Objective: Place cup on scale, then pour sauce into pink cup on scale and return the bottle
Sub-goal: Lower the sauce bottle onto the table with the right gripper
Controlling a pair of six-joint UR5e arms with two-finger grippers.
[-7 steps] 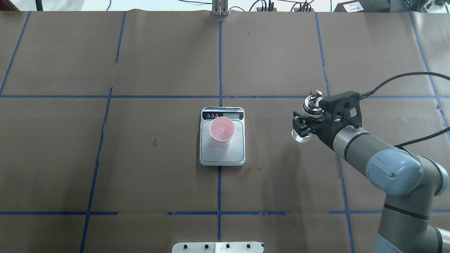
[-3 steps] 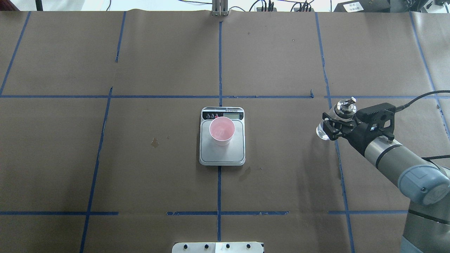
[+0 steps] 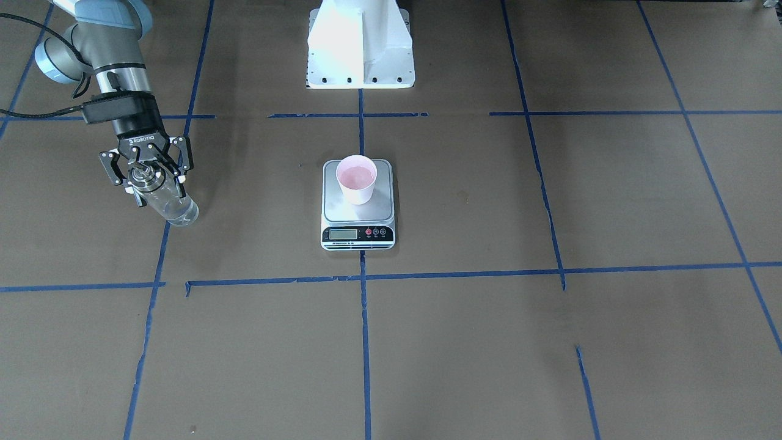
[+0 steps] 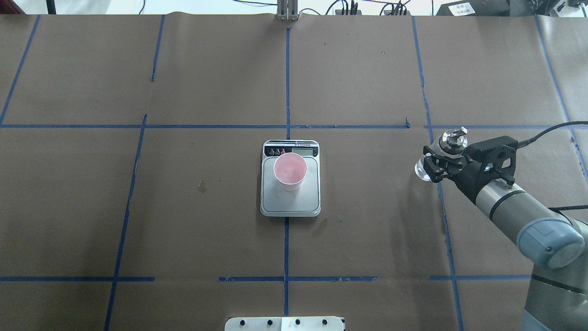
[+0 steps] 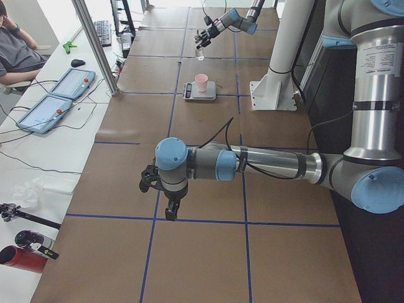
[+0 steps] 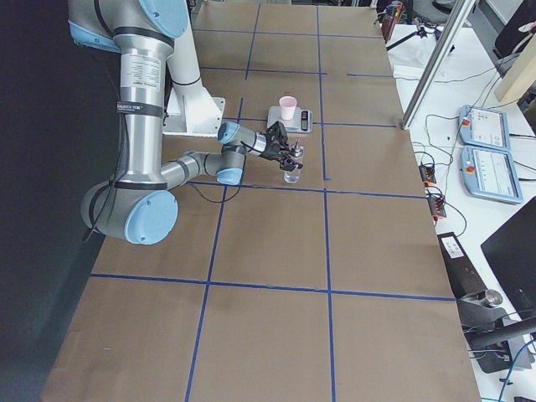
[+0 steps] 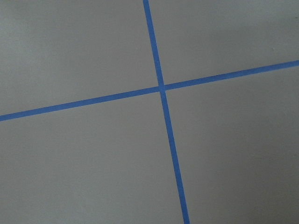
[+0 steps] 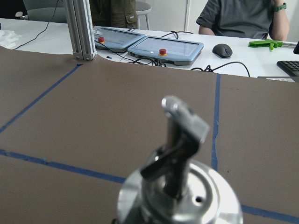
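The pale pink cup stands upright on the grey platform of the white scale, mid-table; both also show in the front view, the cup on the scale. My right gripper is shut on the clear glass bottle, well to the right of the scale over a blue tape line. The bottle's silver spout cap points up, and its glass body hangs low over the paper. My left gripper shows only in the left side view, far from the scale; I cannot tell whether it is open or closed.
Brown paper with blue tape lines covers the table. The white robot pedestal stands on the near side of the scale. An aluminium post stands at the far edge. Operators' tablets and people sit beyond it. A small stain lies left of the scale.
My right arm carried the bottle to the right, away from the scale, to the tape line, then nearly stopped. The cup and scale have not moved.
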